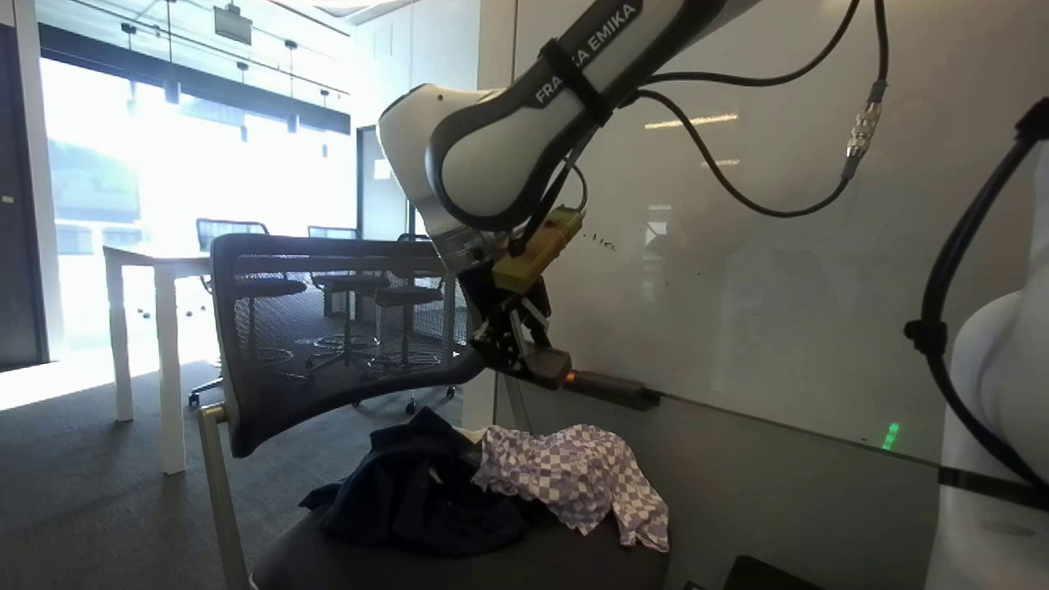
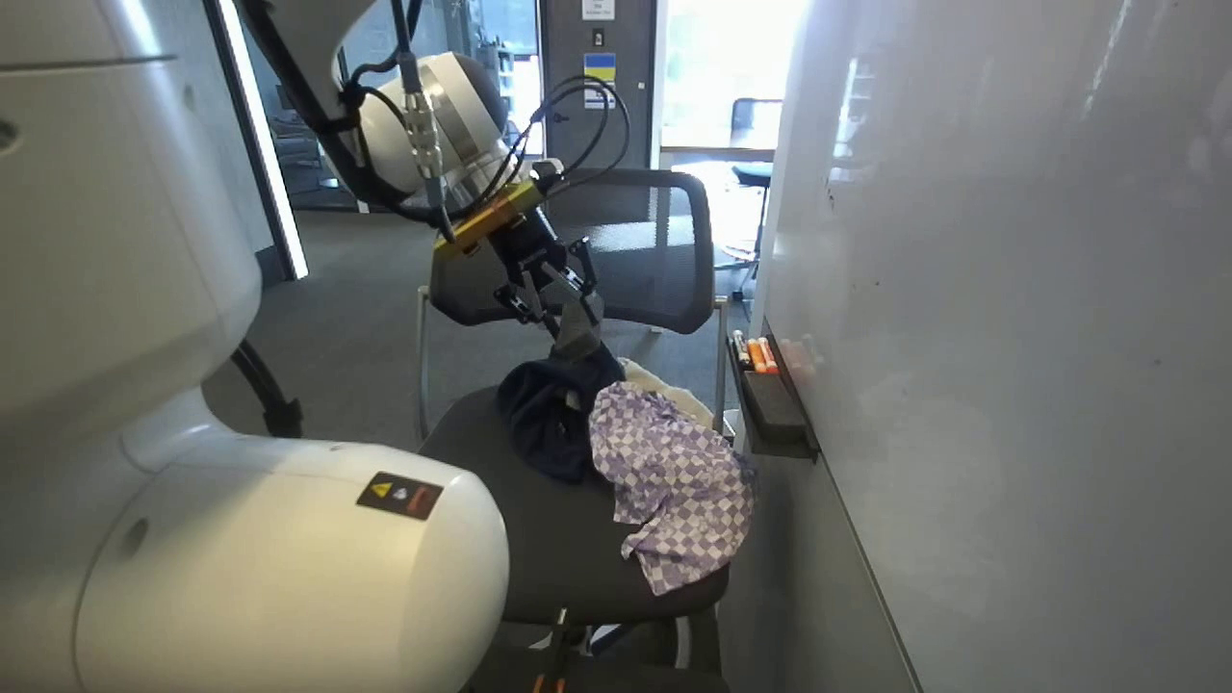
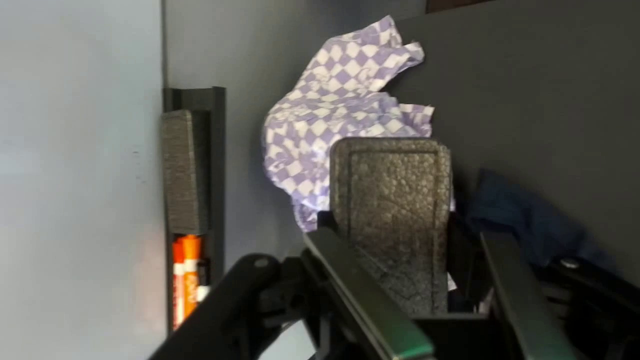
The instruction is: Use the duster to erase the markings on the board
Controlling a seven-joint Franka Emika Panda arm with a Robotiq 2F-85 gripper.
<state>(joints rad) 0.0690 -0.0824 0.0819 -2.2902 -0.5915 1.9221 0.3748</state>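
While gripping the duster (image 3: 392, 200) by both sides, with fingers (image 3: 362, 290) parted just to its width, poised over the heaped cloths (image 1: 565, 475) on the chair (image 2: 568, 558), apart from the board (image 1: 778, 311). Apparently at the carrying step, before wiping. Next, probably: drop down over the heaped cloths, open the fingers and release the duster there.

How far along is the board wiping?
Done: the duster is gripped and lifted. In hand: the gripper holds it above the chair seat, apart from the board. Left: dark marks show on the board, so erasing those, and probably most wiping, looks still to do.
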